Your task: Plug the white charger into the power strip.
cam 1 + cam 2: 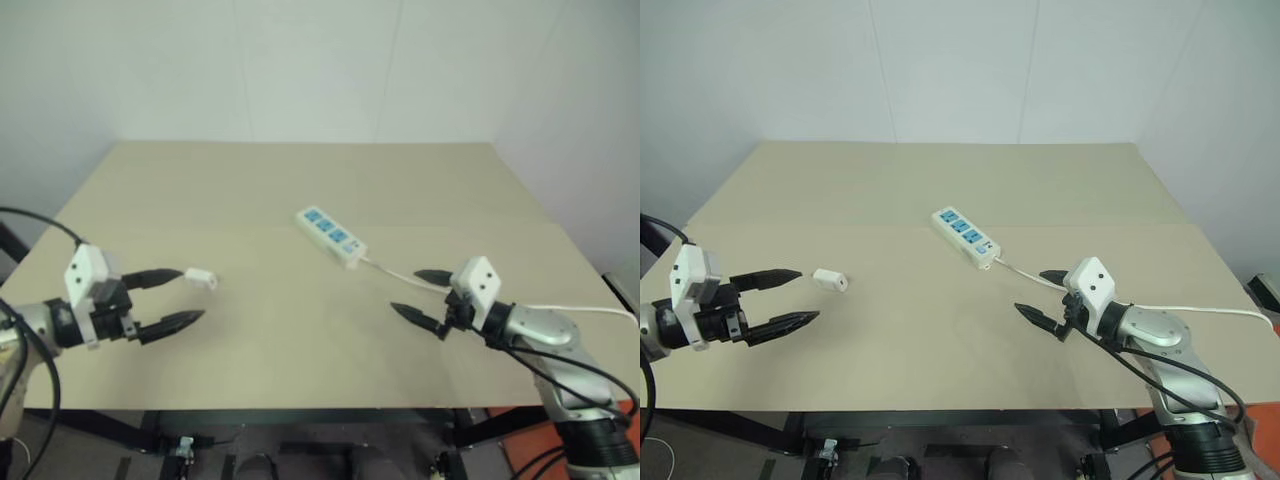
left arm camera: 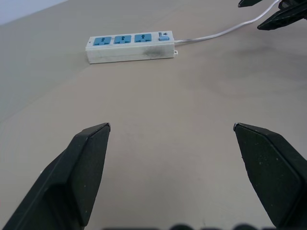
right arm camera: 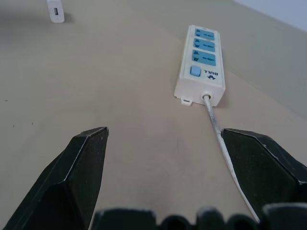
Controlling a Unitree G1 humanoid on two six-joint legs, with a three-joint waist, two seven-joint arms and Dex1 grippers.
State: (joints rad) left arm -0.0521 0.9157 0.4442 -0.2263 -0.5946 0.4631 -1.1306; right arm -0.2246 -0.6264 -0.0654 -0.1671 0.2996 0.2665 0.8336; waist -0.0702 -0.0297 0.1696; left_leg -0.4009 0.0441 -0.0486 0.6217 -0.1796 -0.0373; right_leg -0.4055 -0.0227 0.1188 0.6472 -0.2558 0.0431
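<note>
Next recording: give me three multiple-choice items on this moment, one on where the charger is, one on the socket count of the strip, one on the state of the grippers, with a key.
1. Where does the white charger lie?
A. Plugged into the strip
B. On the table, just ahead of the left gripper
C. Between the right gripper's fingers

2. How many blue sockets show on the power strip?
A. Three
B. Five
C. One

3. How do the two grippers stand?
A. Both open, holding nothing
B. Left shut on the charger
C. Right shut on the cord

Key:
1 B: the charger rests on the table just past the fingertips of the left gripper, apart from the strip.
2 A: three blue sockets in a row, then a blue switch at the cord end.
3 A: the left gripper and the right gripper each show spread fingers with nothing held between them.
</note>
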